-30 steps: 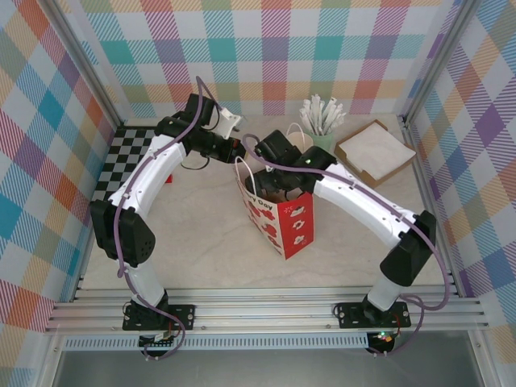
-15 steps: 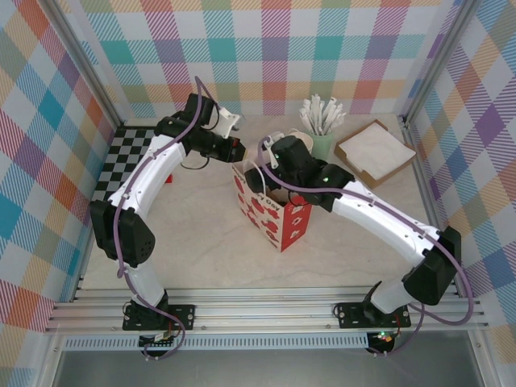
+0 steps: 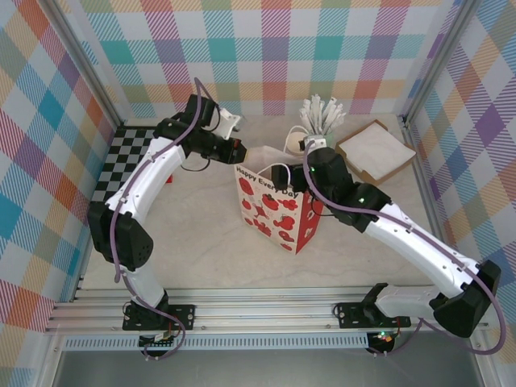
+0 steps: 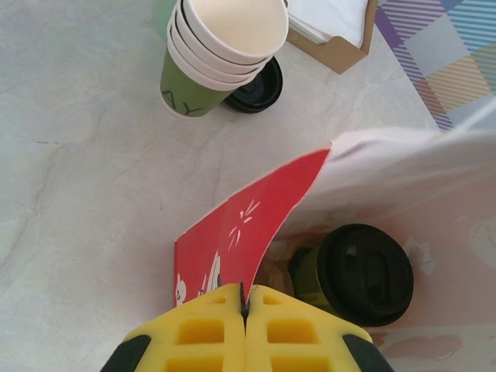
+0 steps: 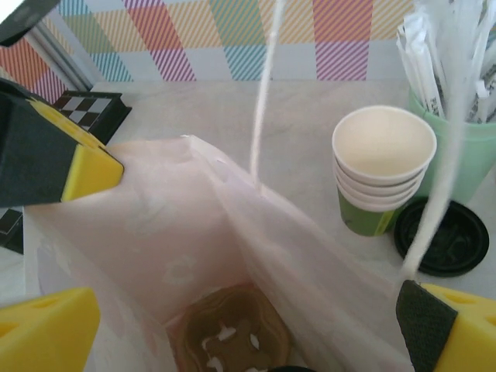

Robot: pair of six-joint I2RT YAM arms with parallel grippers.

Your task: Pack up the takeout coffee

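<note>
From above, the left tool (image 3: 240,150) is pinching the rim of the paper bag (image 3: 278,211) that stands on the worktop (image 3: 201,242). Left wrist view: the takeout coffee (image 4: 358,273) sits upright inside the bag. Right wrist view: the right tool (image 5: 248,310) is spread wide over the bag's mouth, with the brown cardboard carrier (image 5: 229,337) down at the bottom.

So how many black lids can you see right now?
2. One lid is on the green cup inside the bag; a second lid lies on the table beside the stacked cups. More may hide beneath it.
</note>
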